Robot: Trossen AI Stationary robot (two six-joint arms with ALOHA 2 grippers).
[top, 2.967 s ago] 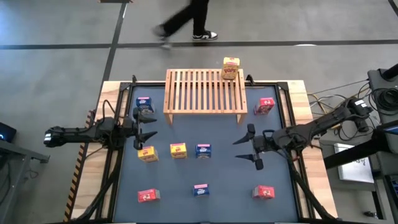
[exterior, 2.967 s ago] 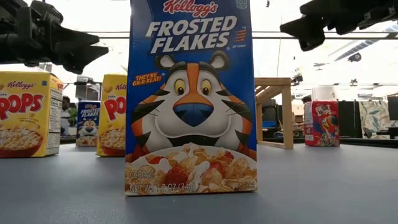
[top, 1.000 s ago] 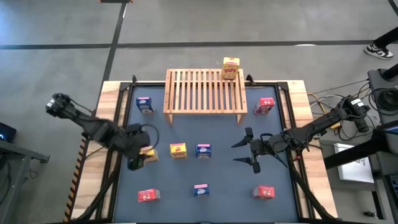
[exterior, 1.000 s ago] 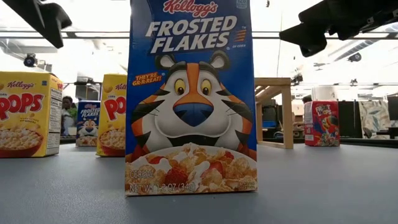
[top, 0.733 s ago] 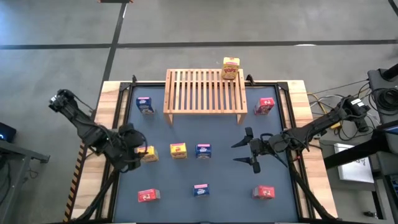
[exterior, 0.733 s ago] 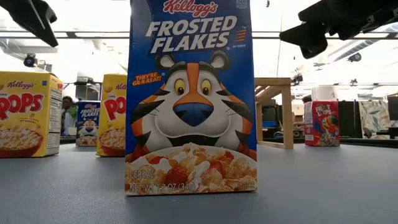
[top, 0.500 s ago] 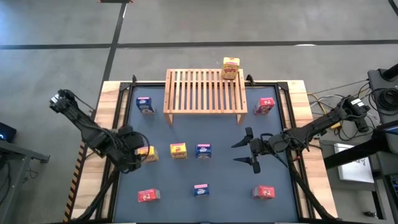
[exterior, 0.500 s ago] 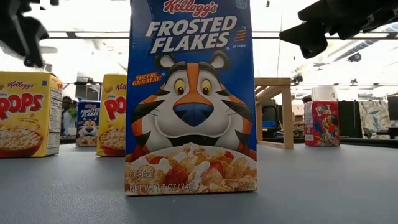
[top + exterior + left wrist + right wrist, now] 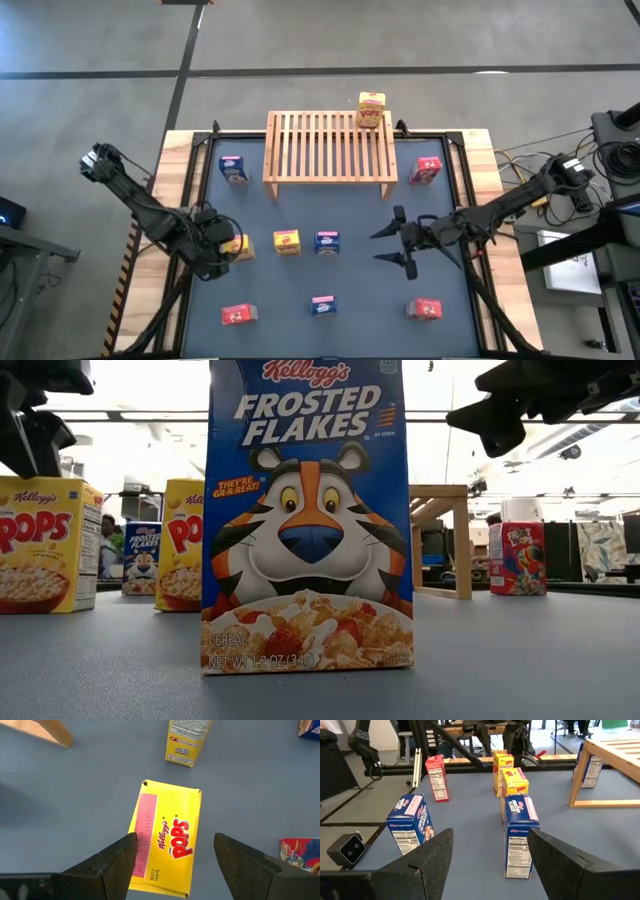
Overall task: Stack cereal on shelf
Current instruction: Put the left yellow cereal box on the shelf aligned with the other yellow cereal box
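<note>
The slatted wooden shelf (image 9: 328,150) stands at the table's far side, with one yellow cereal box (image 9: 371,110) upright on its far right corner. Other boxes stand upright on the grey mat. My left gripper (image 9: 218,250) points down, open, just above the left-most yellow Pops box (image 9: 240,245). In the left wrist view my left gripper (image 9: 175,840) has a finger on either side of that yellow Pops box's top (image 9: 167,850), without touching it. In the low view my left gripper (image 9: 35,430) hangs over the yellow Pops box (image 9: 40,545). My right gripper (image 9: 384,246) hovers open and empty at mid-right.
On the mat stand a second yellow box (image 9: 287,241), blue boxes (image 9: 326,241) (image 9: 233,168) (image 9: 322,306) and red boxes (image 9: 425,170) (image 9: 237,314) (image 9: 425,309). A blue box (image 9: 305,515) fills the low view. Free mat lies between the middle row and the shelf.
My left gripper has come down toward the left-most yellow box, fingers pointing down, and has settled over its top. The box has not moved. My right gripper has kept still.
</note>
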